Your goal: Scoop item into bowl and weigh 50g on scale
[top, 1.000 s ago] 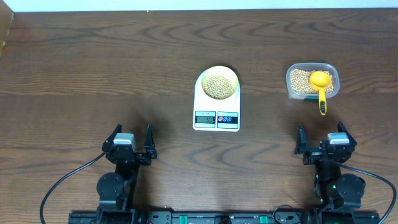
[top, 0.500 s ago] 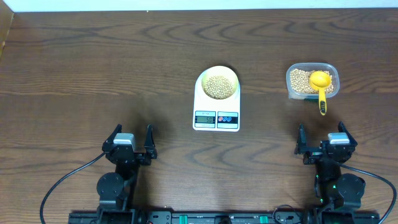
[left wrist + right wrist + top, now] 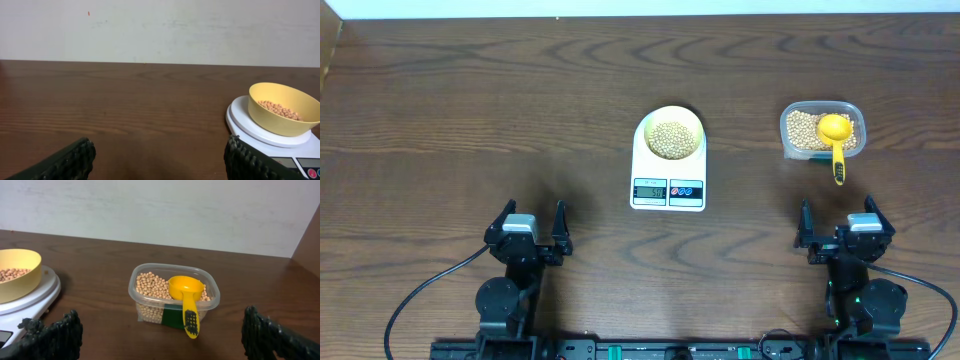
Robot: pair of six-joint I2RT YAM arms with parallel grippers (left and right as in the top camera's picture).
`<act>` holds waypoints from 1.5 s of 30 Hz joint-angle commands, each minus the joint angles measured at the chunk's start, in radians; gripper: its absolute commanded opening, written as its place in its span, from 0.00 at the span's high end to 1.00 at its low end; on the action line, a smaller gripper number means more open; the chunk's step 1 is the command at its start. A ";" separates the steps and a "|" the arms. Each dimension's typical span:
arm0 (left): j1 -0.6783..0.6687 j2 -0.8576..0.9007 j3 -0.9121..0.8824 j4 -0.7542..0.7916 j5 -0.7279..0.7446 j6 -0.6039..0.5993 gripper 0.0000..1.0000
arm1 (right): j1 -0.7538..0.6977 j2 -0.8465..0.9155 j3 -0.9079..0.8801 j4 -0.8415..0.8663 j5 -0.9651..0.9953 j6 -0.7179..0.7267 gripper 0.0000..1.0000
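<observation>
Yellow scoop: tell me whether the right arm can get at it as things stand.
Probably yes. The scoop lies with its handle over the near rim of the container, pointing toward the right gripper, which stands open with only bare table between them.

The dark wood-grain surface [image 3: 470, 100] is carrying the white scale [image 3: 667, 172] near its middle, and a clear plastic container [image 3: 150, 311] is sitting well apart to the right.

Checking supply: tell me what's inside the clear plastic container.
Beige beans fill the clear container, with a yellow scoop resting on them, handle over the front rim. Beans beneath the scoop and the container's bottom are hidden.
</observation>
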 commanded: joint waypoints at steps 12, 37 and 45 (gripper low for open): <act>0.002 -0.007 -0.014 -0.037 0.003 -0.012 0.16 | 0.008 -0.007 -0.001 -0.011 0.038 -0.029 0.01; 0.002 -0.007 -0.014 -0.037 0.003 -0.012 0.16 | 0.009 -0.007 -0.001 -0.003 0.151 0.029 0.01; 0.002 -0.007 -0.014 -0.037 0.003 -0.012 0.15 | 0.034 -0.007 -0.001 -0.001 0.177 0.047 0.01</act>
